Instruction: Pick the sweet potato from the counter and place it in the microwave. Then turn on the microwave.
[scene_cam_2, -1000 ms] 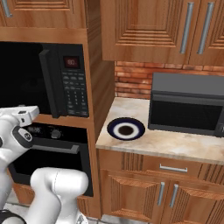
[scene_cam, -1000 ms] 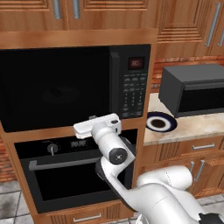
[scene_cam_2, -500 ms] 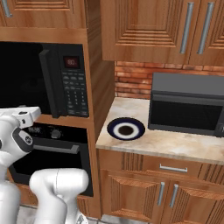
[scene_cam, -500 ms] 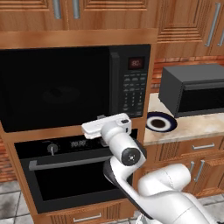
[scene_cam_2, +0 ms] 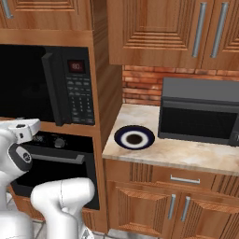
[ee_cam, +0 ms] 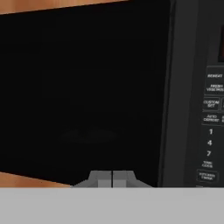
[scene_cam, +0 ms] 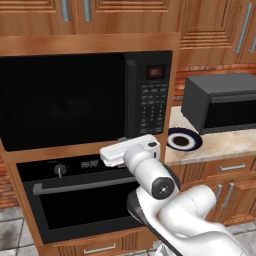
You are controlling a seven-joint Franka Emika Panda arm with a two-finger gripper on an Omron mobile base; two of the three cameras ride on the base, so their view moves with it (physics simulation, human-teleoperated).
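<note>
The microwave (scene_cam: 65, 100) (scene_cam_2: 28, 84) is built into the wooden wall unit, and its wide dark door is closed. Its keypad (scene_cam: 152, 107) (ee_cam: 212, 131) and red display sit on the right side. My gripper (ee_cam: 112, 178) is shut with nothing between its fingers. It points at the lower part of the door (ee_cam: 87, 87), just left of the keypad. In the base views the white hand (scene_cam: 131, 149) (scene_cam_2: 25, 130) hovers in front of the microwave's bottom edge. The sweet potato is out of view. The beige counter (scene_cam: 225, 142) (scene_cam_2: 186, 154) lies to the right.
A round blue-rimmed plate (scene_cam: 184, 140) (scene_cam_2: 134, 138) lies on the counter beside the microwave. A smaller dark grey box appliance (scene_cam: 220, 102) (scene_cam_2: 200, 112) stands behind it. A black oven (scene_cam: 75, 200) (scene_cam_2: 60, 163) with knobs and a bar handle sits below the microwave.
The hand and elbow have drifted a little to the right along the microwave's lower edge. The gripper has stayed shut and the door closed.
</note>
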